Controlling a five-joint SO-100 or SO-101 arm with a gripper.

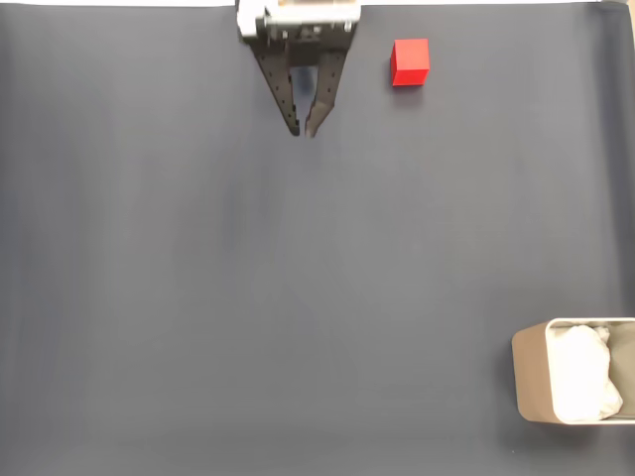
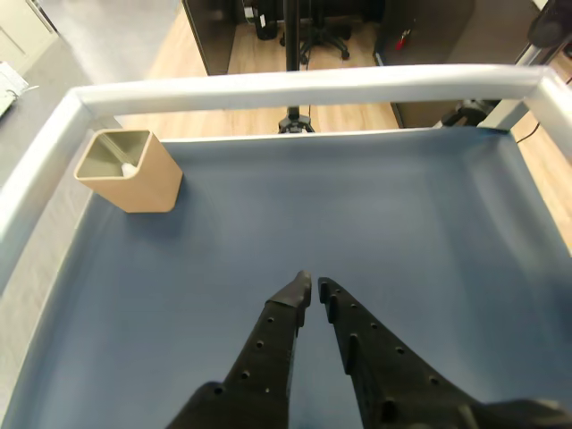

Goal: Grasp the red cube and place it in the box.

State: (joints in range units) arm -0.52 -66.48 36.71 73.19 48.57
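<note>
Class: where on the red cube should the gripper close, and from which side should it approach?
Grip the red cube across two opposite flat faces, coming down from above. It sits flat and alone on the mat, right of the gripper in the fixed view, so every side looks free.

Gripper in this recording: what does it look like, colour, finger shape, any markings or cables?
The gripper has two matte black fingers, long and tapering to pointed tips, each with a row of small round holes along its upper face in the wrist view. In the fixed view they hang from a white and grey housing at the top edge. No cables or printed markings can be made out.
</note>
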